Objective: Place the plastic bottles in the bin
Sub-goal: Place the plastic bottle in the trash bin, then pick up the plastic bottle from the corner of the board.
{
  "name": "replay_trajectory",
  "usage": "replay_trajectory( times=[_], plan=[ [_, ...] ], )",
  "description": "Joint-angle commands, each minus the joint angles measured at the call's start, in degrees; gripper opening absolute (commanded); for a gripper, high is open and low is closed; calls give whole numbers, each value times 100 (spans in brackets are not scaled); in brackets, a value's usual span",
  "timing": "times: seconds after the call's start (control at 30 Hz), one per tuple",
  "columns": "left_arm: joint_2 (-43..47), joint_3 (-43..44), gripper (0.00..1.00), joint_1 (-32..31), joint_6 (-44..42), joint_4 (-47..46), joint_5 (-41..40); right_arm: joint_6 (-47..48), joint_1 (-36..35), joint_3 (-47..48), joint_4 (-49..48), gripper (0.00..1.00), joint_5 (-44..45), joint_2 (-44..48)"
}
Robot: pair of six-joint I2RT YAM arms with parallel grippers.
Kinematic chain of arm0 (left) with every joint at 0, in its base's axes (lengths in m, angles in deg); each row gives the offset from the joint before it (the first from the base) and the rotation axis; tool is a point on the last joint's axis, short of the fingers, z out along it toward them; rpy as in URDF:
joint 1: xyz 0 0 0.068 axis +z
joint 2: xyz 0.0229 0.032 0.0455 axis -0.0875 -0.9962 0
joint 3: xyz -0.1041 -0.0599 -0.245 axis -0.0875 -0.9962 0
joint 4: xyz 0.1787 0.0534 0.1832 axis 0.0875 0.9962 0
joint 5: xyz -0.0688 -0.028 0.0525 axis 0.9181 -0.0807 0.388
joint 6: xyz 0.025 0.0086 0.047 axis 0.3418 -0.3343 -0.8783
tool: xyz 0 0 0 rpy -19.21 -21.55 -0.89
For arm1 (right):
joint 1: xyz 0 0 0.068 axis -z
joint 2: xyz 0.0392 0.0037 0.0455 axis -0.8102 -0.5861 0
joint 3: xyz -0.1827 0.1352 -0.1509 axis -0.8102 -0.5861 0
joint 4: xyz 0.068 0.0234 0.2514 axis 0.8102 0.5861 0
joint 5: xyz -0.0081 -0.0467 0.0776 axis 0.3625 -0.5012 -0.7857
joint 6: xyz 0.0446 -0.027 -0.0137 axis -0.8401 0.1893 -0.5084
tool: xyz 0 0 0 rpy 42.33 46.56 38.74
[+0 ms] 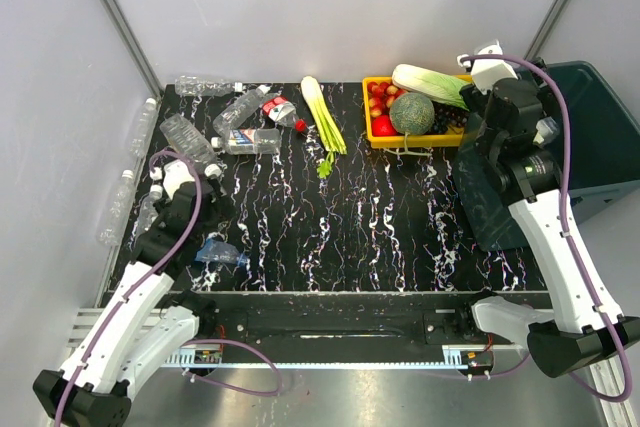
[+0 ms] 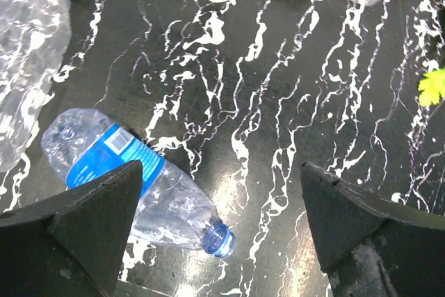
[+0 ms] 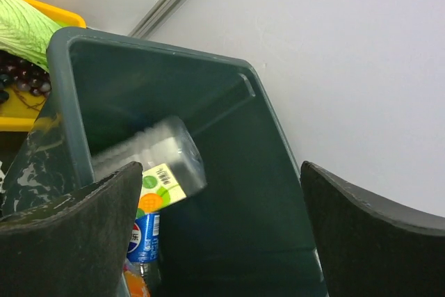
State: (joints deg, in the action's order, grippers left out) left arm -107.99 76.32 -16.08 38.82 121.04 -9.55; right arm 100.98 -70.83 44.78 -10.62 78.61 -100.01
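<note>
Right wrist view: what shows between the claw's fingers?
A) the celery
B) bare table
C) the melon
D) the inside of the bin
D: the open right claw frames the dark walls of the bin, with a blurred bottle inside it.

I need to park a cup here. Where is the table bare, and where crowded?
Bare: the table's middle, between the celery and yellow tray at the far side, the bin on the right and the blue-labelled bottle on the left. Crowded: the far left corner, strewn with bottles.
</note>
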Motion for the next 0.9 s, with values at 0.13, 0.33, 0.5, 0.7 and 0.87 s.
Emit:
replay_trajectory(
  times=[0.13,0.33,0.5,0.7,0.87],
  plan=[
    [-309,300,99,53,1521,730,-366,-964,27,392,300,99,-221,292],
    [-1039,300,98,185,2830,1449,-119,-2765,27,1412,1433,99,-1186,309],
    [-1057,63,97,387,3622,1662,-23,-3786,27,1318,1418,98,-2409,633],
    [-1154,-359,94,976,3939,1565,689,-4183,27,535,908,92,-2946,986],
    [-856,-684,91,1082,4466,1662,690,-4806,27,245,600,89,-3701,1109]
  ],
)
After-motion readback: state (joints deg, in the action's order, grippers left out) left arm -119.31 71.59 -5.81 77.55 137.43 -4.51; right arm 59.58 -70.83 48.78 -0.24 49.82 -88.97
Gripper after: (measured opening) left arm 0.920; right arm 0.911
